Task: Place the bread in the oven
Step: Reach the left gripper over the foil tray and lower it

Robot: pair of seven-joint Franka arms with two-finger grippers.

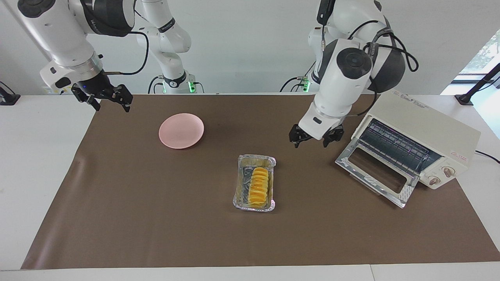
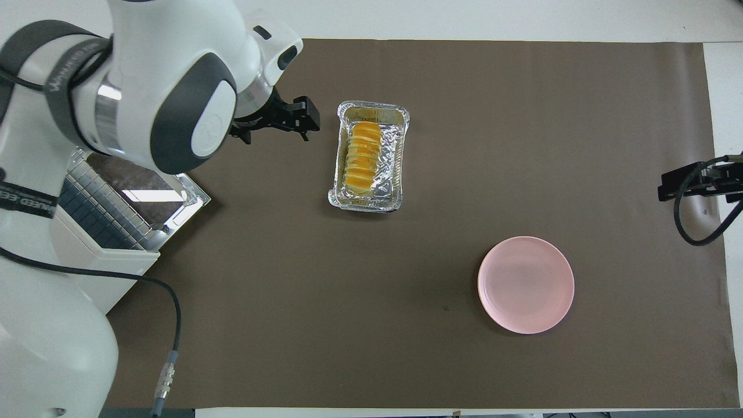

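The pink plate [image 1: 181, 130] lies nearest the robots, toward the right arm's end of the tabletop [image 1: 136, 218]. The right hand [image 1: 102, 98] waits in the air over the middle of the brown mat's edge at that end, its fingers apart and holding nothing. At the left arm's end stands the oven [image 1: 414, 142] with its door [image 1: 374, 171] dropped open. The left hand [image 1: 315, 138] hangs over the mat between the oven and the foil tray [image 1: 241, 195], fingers apart and holding nothing. Farthest from the robots, the bread [image 1: 258, 186] lies in the foil tray in the middle of the mat.
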